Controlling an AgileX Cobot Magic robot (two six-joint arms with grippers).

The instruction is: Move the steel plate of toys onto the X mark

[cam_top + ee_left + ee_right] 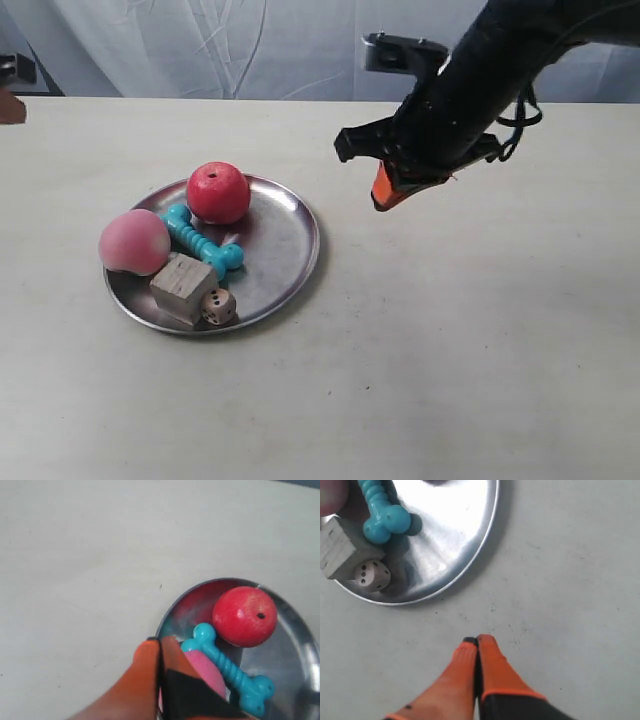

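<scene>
Apple [244, 616] shows from left wrist, die [372, 575] from right.

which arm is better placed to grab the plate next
Right, probably: its shut tool hangs just off the plate's rim, and the exterior view shows no other tool near the plate.

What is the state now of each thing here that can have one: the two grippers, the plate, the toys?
Left gripper: jaws shut, empty.
Right gripper: jaws shut, empty, over the table.
Steel plate: flat on the table, loaded, not gripped.
Apple: resting in the plate.
Peach: at the plate's rim.
Bone: lying flat in the plate.
Die: in the plate, near the rim.
Block: in the plate, beside the die.
</scene>
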